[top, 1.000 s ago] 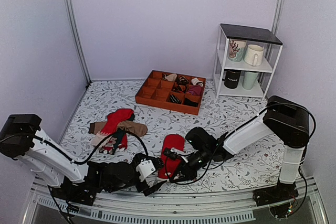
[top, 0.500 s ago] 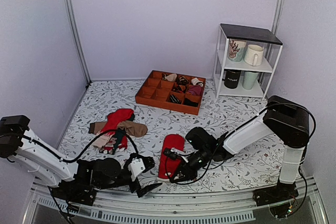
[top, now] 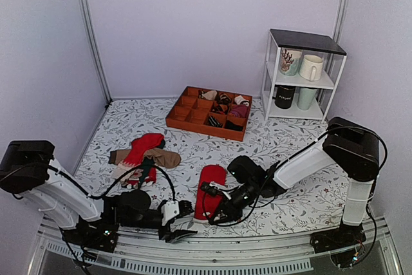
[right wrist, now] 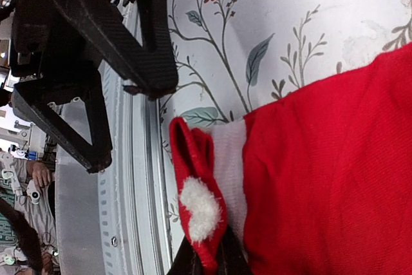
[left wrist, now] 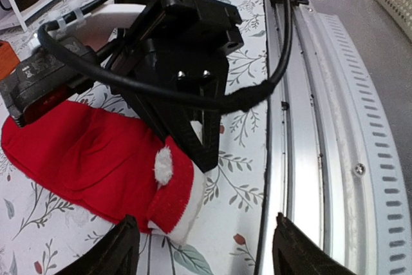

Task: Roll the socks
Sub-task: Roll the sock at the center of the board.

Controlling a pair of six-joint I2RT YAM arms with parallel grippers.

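The red socks lie flat near the table's front middle. The whitish cuff end with a white pom-pom is folded up at the near end. My right gripper is shut on that folded cuff, seen in the right wrist view and as a black block in the left wrist view. My left gripper is open and empty, low by the front rail, just left of the cuff. In its own view the sock lies ahead of the spread fingers.
A mixed heap of red, brown and beige socks lies to the left. An orange divided tray with rolled bundles stands at the back. A white shelf with mugs is at the back right. A metal rail runs along the front edge.
My left gripper has shifted slightly beside the sock's cuff toward the front rail. The right gripper has stayed shut on the cuff, and the sock has barely moved.
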